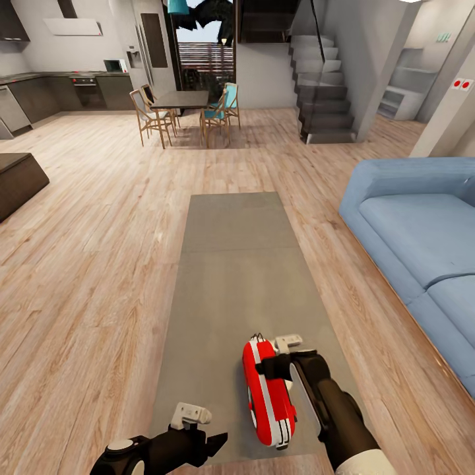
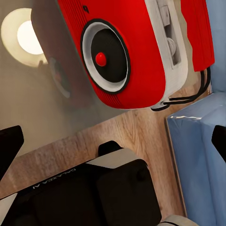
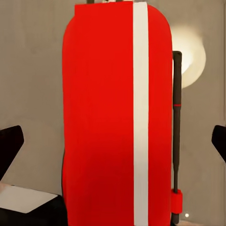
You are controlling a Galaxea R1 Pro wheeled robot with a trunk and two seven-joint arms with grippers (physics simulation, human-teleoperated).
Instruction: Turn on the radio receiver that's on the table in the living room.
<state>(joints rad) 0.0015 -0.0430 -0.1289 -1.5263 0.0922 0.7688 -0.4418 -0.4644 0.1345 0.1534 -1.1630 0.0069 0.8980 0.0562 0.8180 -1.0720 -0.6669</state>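
right tool point(image 1: 276, 361) spread open over glossy red rounded radio receiver point(image 1: 267, 396), reaching its switch | left tool point(image 1: 212, 441) released, idle | grey-taupe table point(image 1: 237, 264)

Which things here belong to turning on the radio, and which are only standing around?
Part of the job:
- radio receiver
- table it lies on
- right gripper, open over the radio
- left gripper, open near the table's end

Just around:
- blue sofa
- dining table with chairs
- stairs
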